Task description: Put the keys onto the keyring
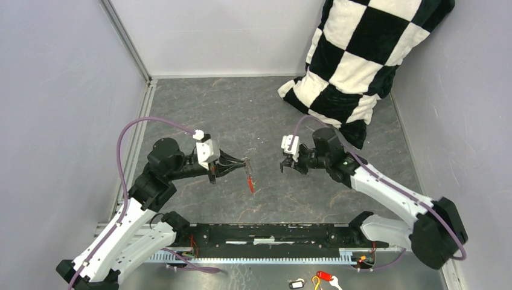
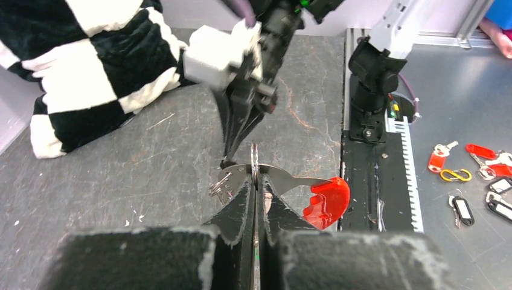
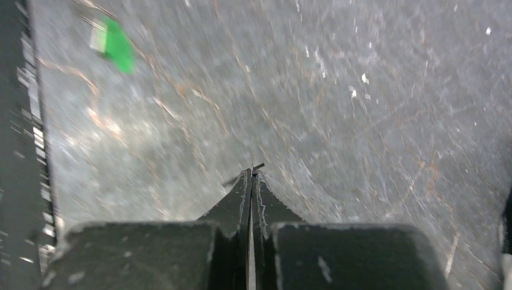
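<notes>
The left hand [image 1: 244, 162] reaches out high over the middle of the bench [image 1: 241, 109], clenched tight. From its own camera, a thin metal ring stands on edge right between the fingertips. Just to the left of them dangles the keyring [image 2: 221, 183], a little cluster of wire loops. The grip seems to be on that metalwork, though the exact spot is too fine to make out. The red key [image 2: 326, 202] is up there with it. Its flat silvery blade crosses right at the fingertips and its red plastic head sticks out to one side, clear of the bench top. From above it shows as a red sliver slanting down from the tip of the hand.

The right hand [image 1: 283, 167] faces the left one across a small gap, and the two do not touch. Its fingers are pressed together. A thin dark sliver pokes out at their tips, but that camera's view is smeared and I cannot tell what it is, or whether anything is really pinched there.

The green key [image 3: 115, 47] hangs in the air, blurred, well away from the right hand's tips.

A black-and-white chequered cushion [image 1: 362, 54] slumps in the far right corner. Outside the work area, past the arm bases, lie a red tag with a yellow loop [image 1: 324, 277] and a small black-framed tag [image 1: 296, 283].
</notes>
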Tool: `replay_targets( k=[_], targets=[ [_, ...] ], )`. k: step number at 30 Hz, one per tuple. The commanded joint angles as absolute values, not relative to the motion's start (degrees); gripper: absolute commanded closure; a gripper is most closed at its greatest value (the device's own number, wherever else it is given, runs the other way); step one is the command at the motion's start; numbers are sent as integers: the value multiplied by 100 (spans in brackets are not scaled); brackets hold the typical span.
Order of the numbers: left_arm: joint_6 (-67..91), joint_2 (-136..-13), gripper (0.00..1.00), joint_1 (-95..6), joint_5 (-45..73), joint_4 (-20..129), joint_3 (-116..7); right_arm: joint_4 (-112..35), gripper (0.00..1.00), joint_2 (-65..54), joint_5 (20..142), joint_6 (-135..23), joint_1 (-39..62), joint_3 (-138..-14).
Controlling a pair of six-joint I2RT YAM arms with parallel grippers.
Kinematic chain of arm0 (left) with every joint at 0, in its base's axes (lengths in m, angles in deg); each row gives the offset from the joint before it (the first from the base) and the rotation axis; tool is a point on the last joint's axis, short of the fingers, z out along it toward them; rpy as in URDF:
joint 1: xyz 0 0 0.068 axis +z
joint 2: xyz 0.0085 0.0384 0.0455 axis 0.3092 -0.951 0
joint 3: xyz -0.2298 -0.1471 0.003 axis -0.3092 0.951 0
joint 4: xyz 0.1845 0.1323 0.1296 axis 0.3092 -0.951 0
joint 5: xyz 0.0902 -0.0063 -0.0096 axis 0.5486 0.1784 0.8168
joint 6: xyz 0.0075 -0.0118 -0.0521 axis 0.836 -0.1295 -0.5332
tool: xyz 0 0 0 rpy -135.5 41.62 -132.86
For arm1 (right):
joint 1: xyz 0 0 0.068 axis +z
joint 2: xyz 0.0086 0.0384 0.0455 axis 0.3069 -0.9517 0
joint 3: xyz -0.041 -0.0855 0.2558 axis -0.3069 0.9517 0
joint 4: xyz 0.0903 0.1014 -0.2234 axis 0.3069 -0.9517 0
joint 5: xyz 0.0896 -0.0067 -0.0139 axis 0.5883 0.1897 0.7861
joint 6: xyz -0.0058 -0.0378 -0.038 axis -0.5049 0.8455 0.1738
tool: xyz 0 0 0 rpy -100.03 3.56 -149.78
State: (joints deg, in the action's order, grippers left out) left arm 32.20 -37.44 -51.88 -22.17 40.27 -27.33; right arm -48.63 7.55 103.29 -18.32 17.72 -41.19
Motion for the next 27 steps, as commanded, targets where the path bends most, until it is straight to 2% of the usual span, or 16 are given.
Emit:
replay_targets(
  k=[1, 10, 18, 27],
  targets=[
    [2715, -3682, 98, -5196, -1765, 4262, -2852, -3651, 99, 1627, 11065, -3963, 1842, -3781],
    [2502, -3542, 98, -5199, -1553, 4712, -2558, -3247, 99, 2267, 11805, -6419, 1885, -4259],
    [3583, -3465, 98, -5194, -1766, 4485, -2350, -3121, 99, 2331, 12078, -7520, 2015, -4832],
    [3697, -3553, 98, -5195, -1975, 4274, -2258, -3518, 99, 1754, 11611, -7924, 2768, -5771]
  ],
)
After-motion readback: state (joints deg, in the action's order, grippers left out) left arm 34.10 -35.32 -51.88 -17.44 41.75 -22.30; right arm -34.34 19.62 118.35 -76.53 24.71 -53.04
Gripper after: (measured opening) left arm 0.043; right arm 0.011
